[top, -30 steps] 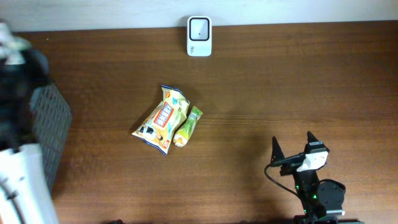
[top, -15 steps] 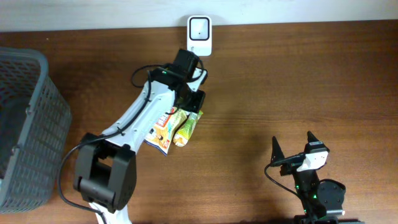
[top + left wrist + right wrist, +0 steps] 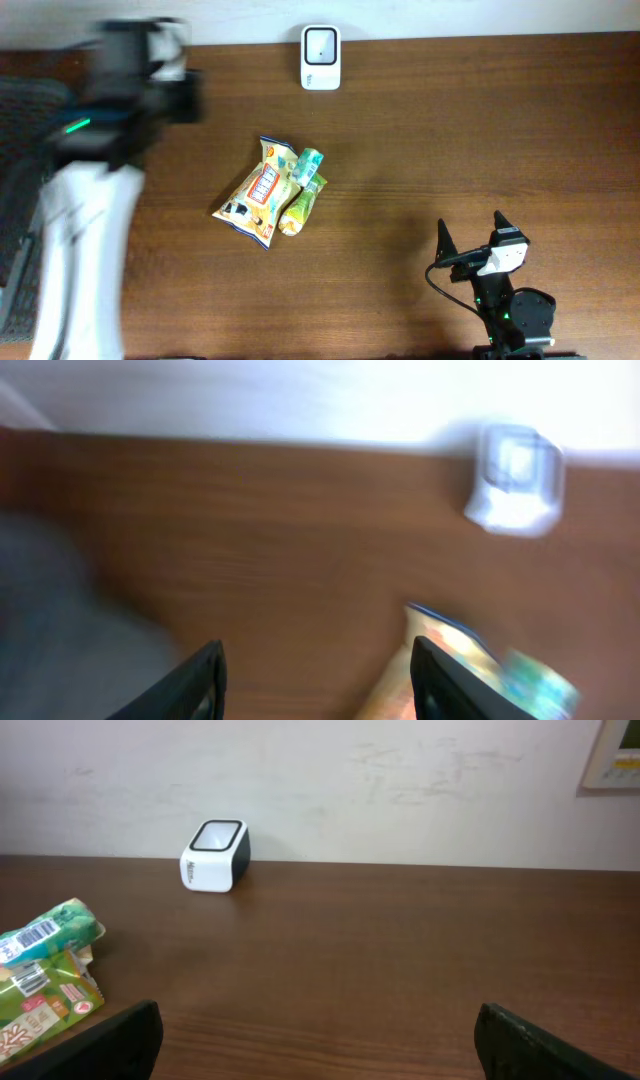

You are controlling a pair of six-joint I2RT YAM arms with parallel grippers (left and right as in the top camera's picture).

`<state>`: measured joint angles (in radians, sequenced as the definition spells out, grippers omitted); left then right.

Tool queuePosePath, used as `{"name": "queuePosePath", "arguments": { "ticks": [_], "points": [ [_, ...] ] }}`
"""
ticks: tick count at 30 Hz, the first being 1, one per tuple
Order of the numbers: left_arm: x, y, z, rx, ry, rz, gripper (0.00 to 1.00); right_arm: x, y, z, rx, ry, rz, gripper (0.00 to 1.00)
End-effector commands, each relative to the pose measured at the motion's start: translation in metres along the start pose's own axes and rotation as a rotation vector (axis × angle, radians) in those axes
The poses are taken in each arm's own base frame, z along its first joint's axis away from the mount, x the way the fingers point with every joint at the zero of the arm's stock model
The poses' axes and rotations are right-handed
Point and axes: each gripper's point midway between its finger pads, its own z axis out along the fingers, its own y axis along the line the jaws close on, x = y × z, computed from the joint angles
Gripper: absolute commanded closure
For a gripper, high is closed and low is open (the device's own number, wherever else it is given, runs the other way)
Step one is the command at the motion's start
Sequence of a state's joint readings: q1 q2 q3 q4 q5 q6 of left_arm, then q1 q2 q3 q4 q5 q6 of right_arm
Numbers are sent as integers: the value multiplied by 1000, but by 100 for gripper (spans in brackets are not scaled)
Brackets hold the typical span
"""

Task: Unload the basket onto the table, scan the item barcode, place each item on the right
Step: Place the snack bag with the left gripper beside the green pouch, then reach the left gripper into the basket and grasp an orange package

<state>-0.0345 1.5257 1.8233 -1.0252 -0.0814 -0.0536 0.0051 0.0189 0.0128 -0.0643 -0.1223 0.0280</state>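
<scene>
The wood counter [image 3: 480, 130] is meeting a pale wall [image 3: 400, 780]. Both tools are hanging spread and empty: the left tool [image 3: 318, 670] blurred, the right tool [image 3: 325, 1050] sharp. Ahead-left of the right one, snack packets [image 3: 258, 192] are carrying a green pouch [image 3: 40, 932] showing its barcode, and a white scanner [image 3: 320, 58] is standing beyond.

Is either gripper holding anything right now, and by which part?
Nothing is held. The left gripper is open with only table and the edge of a snack packet below its fingers, and the right gripper is open and empty.
</scene>
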Motion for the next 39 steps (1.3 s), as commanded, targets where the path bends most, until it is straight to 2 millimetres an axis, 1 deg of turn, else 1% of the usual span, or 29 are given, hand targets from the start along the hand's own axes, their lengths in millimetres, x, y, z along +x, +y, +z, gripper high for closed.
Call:
{"name": "queuePosePath", "arguments": {
  "ticks": [1, 2, 3, 4, 5, 8, 10, 12, 13, 14, 15, 16, 17, 18, 19, 21, 23, 26, 27, 29, 30, 33, 34, 35, 37, 38, 39],
  "points": [
    [-1, 124, -74, -301, -111, -198, 44, 3, -1, 0, 4, 4, 10, 1],
    [13, 162, -86, -390, -94, -269, 45, 3, -1, 0, 4, 4, 10, 1],
    [33, 203, -96, -484, -60, -351, 46, 3, -1, 0, 4, 4, 10, 1],
    [50, 228, -99, -542, -38, -437, 47, 3, -1, 0, 4, 4, 10, 1],
    [66, 250, -97, -587, -7, -488, 48, 3, -1, 0, 4, 4, 10, 1],
    [121, 286, -76, -682, 139, -596, 49, 3, -1, 0, 4, 4, 10, 1],
    [160, 304, -45, -699, 218, -640, 47, 3, -1, 0, 4, 4, 10, 1],
    [191, 319, -15, -704, 272, -665, 41, 3, -1, 0, 4, 4, 10, 1],
    [209, 328, 0, -708, 310, -685, 29, 3, -1, 0, 4, 4, 10, 1],
    [222, 334, 7, -714, 349, -701, 28, 3, -1, 0, 4, 4, 10, 1],
    [229, 338, 10, -718, 367, -709, 28, 3, -1, 0, 4, 4, 10, 1],
    [250, 348, 19, -733, 424, -735, 28, 3, -1, 0, 4, 4, 10, 1],
    [267, 354, 25, -735, 467, -760, 35, 3, -1, 0, 4, 4, 10, 2],
    [279, 359, 28, -736, 497, -779, 37, 3, -1, 0, 4, 4, 10, 1],
    [287, 361, 31, -736, 517, -790, 39, 3, -1, 0, 4, 4, 10, 1],
    [300, 365, 35, -739, 546, -807, 39, 3, -1, 0, 4, 4, 10, 1],
    [322, 373, 32, -793, 565, -817, 39, 3, -1, 0, 4, 4, 10, 1],
    [356, 385, 30, -840, 544, -867, 42, 3, -1, 0, 4, 4, 10, 1],
    [363, 390, 27, -857, 532, -882, 43, 3, -1, 0, 4, 4, 10, 1],
    [370, 401, 23, -884, 505, -903, 43, 3, -1, 0, 4, 4, 10, 1],
    [374, 403, 24, -887, 506, -909, 43, 3, -1, 0, 4, 4, 10, 1],
    [394, 399, 39, -862, 566, -920, 46, 3, -1, 0, 4, 4, 10, 1],
    [402, 394, 44, -842, 598, -927, 50, 3, -1, 0, 4, 4, 10, 1],
    [405, 392, 45, -837, 610, -930, 59, 3, -1, 0, 4, 4, 10, 1],
    [405, 391, 47, -825, 609, -934, 98, 3, -1, 0, 4, 4, 10, 1],
    [404, 390, 49, -814, 605, -935, 100, 3, -1, 0, 5, 4, 10, 1],
    [397, 387, 54, -769, 579, -948, 100, 3, -1, 0, 4, 4, 10, 1]
  ]
}}
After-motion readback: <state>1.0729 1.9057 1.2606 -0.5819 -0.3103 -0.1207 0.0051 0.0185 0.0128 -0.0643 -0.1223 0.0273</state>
